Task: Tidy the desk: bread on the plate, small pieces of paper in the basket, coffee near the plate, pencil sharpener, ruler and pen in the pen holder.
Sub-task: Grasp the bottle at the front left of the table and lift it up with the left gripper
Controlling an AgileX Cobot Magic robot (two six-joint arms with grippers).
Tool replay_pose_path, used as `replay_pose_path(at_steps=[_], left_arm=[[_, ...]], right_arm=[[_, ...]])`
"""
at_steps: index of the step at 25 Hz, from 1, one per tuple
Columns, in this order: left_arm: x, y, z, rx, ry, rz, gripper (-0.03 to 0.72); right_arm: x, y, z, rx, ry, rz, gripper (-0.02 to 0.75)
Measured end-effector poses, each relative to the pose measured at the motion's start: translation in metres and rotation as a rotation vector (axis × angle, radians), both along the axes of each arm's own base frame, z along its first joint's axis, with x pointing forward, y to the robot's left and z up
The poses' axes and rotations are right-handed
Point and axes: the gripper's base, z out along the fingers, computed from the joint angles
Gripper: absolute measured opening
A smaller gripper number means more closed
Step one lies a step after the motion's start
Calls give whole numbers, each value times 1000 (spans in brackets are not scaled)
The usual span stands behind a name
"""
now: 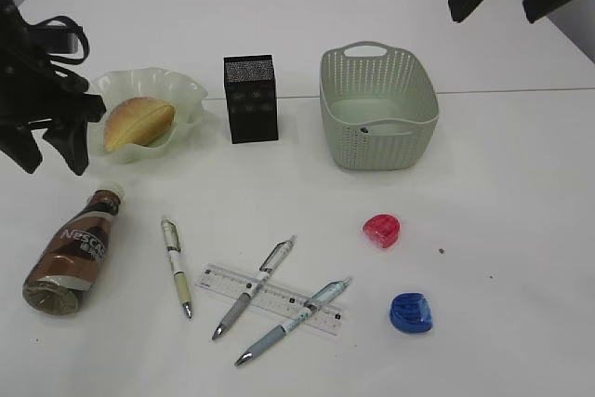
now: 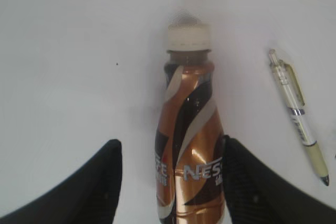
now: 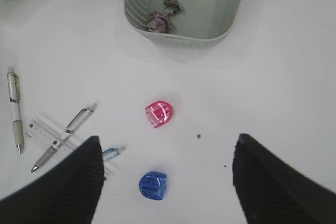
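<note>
Fingers (image 2: 94, 187) of left gripper (image 2: 170, 182) spread wide, matte black, flanking glossy brown coffee bottle (image 2: 189, 145) lying lower left of exterior frame. Right gripper (image 3: 165, 182) likewise spread, above translucent red sharpener (image 3: 158, 114) and blue sharpener (image 3: 153, 185). Golden bread (image 1: 138, 122) resting on ruffled plate (image 1: 191, 92), upper left.

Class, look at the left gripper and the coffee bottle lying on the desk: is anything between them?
Nothing visible. The left gripper is open with its fingers either side of the coffee bottle; the nearest pen lies off to the side.
</note>
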Motion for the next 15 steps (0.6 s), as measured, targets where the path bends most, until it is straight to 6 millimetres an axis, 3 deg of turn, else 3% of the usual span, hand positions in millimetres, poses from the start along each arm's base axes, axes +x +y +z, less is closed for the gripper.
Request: replay_pose_path(at_steps=[15], left_arm=[[15, -18, -81, -8, 183, -25, 445]], right_arm=[[1, -3, 0, -38, -11, -8, 561]])
